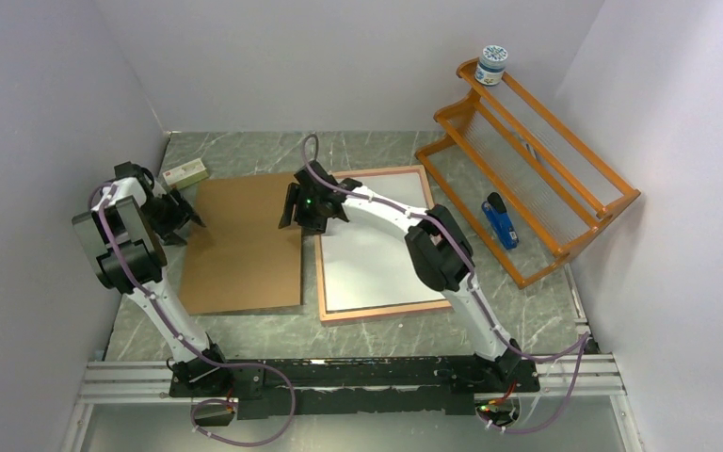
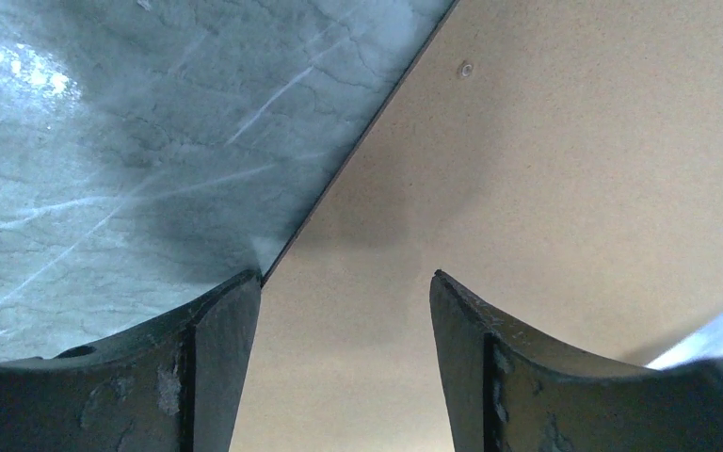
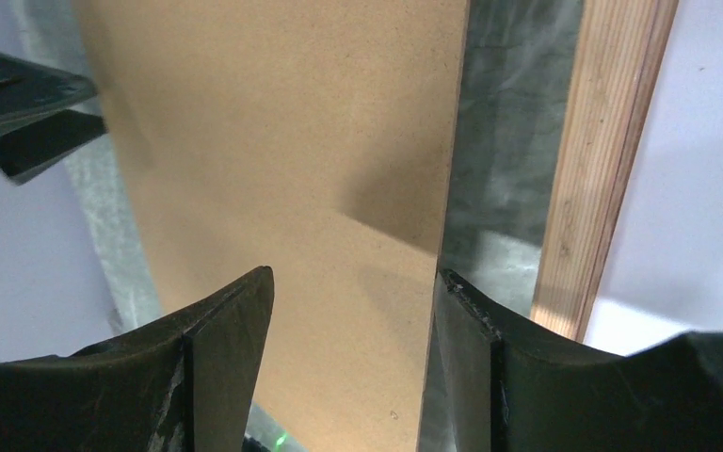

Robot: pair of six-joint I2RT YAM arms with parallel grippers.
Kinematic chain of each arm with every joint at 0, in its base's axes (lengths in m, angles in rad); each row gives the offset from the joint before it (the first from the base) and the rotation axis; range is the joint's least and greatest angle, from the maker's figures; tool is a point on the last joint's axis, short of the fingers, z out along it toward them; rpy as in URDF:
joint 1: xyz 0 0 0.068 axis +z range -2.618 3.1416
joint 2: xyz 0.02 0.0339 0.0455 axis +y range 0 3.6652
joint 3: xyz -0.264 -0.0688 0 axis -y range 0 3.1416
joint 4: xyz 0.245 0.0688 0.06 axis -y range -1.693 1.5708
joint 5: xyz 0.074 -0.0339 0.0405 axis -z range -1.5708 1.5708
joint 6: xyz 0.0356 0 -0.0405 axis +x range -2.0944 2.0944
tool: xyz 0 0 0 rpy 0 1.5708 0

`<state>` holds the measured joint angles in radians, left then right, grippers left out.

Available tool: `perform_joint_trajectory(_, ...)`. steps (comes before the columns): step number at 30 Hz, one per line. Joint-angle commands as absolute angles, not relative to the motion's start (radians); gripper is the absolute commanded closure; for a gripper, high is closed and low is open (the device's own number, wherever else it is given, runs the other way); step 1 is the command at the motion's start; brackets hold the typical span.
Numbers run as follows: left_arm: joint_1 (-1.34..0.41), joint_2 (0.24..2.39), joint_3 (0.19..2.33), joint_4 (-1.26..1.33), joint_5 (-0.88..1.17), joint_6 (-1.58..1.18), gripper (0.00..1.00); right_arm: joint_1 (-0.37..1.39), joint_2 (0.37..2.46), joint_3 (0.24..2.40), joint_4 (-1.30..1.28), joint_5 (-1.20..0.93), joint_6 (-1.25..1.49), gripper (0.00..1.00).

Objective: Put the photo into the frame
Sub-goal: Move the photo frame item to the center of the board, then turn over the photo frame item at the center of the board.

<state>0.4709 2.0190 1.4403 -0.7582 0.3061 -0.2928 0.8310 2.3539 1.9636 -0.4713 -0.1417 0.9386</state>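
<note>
Left gripper (image 1: 191,218) hangs at the left edge of the brown backing board (image 1: 245,245), jaws spread and empty. In its wrist view one finger sits over the green marbled table (image 1: 386,334) right at the board's rim and the other over the board itself. Whether either tip touches down cannot be told.

Right gripper (image 1: 294,209) stands at the board's opposite, right edge, its jaws likewise apart with nothing between them. One finger is above the board, and the other is at its rim, above the narrow strip of table that separates the board from the frame (image 1: 377,311).

The frame lies flat on the table right of centre, just beside the board but not touching it, with its long sides running from the near edge towards the far edge. The photo (image 1: 377,254) lies inside it, pale side up and filling the opening – no printed side shows.

Beyond the frame, towards the right edge of the table, stands an orange wooden rack (image 1: 537,141). A small jar (image 1: 492,64) sits on its top rail and a blue stapler-like object (image 1: 501,221) lies on its low front part. A small box (image 1: 184,172) rests near the far left corner – just beyond the board's corner.
</note>
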Motion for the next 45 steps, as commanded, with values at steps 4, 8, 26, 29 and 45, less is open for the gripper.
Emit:
perform_joint_trajectory(4, 0.437, 2.081, 1.409, -0.774, 0.507, -0.341, 0.3, 0.849, 2.168, 1.872, -0.164, -0.25, 1.003, 0.35)
perform_joint_trajectory(8, 0.43, 2.074, 1.37, -0.74, 0.585, -0.345, 0.3, 0.82, 2.142, 1.804, -0.163, -0.212, 1.015, 0.36)
perform_joint_trajectory(26, 0.366, 2.076, 1.312, -0.704, 0.615, -0.345, 0.3, 0.711, 2.083, 1.594, -0.195, -0.085, 0.992, 0.43)
perform_joint_trajectory(29, 0.365, 2.07, 1.316, -0.709, 0.574, -0.349, 0.3, 0.706, 2.082, 1.594, -0.243, -0.052, 0.978, 0.41)
perform_joint_trajectory(45, 0.365, 2.063, 1.313, -0.698, 0.527, -0.363, 0.27, 0.69, 2.123, 1.628, -0.229, -0.179, 0.96, 0.37)
